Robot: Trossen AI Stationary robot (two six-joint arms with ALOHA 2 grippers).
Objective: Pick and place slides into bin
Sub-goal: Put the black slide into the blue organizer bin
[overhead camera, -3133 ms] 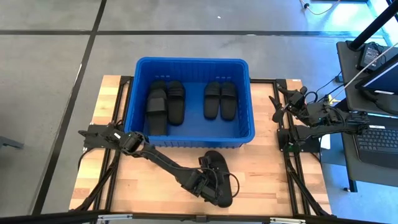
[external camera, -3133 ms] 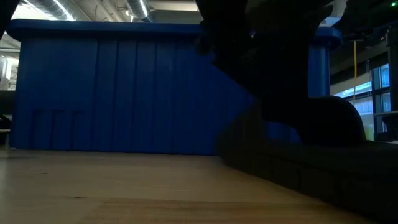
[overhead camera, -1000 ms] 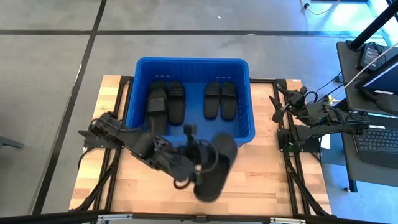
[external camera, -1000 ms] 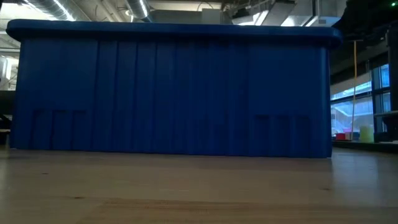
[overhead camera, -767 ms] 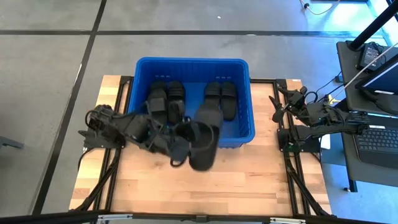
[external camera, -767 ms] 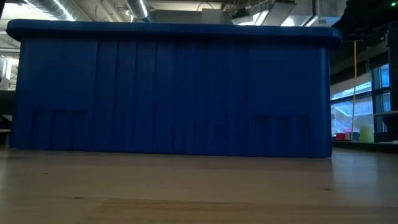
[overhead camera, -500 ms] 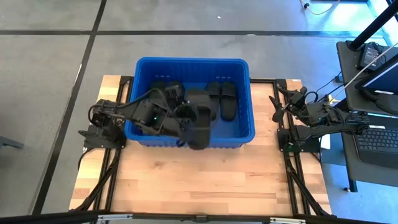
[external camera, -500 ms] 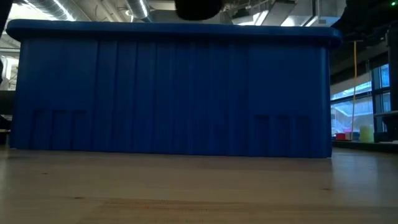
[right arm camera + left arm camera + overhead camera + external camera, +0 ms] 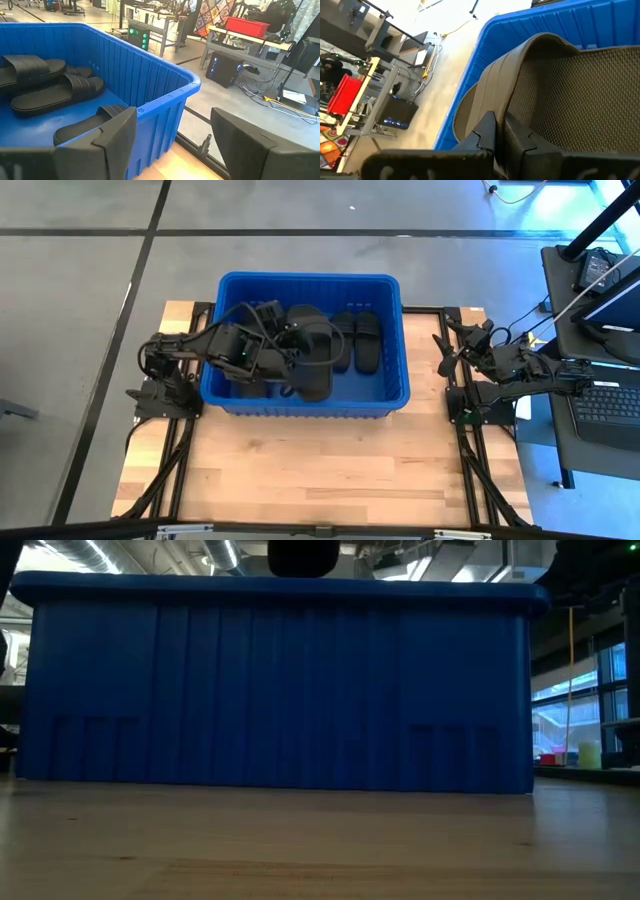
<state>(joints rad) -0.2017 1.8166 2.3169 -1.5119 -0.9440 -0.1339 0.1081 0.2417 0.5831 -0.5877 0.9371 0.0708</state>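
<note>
The left gripper is clamped on a black slide and holds it over the middle of the blue bin, above the bin's floor. In the left wrist view the fingers pinch the slide's strap, with the bin's rim behind it. More slides lie inside the bin, a pair toward its right half and others partly hidden under the left arm. The right gripper waits to the right of the bin, outside its wall, with its fingers spread apart and nothing between them.
</note>
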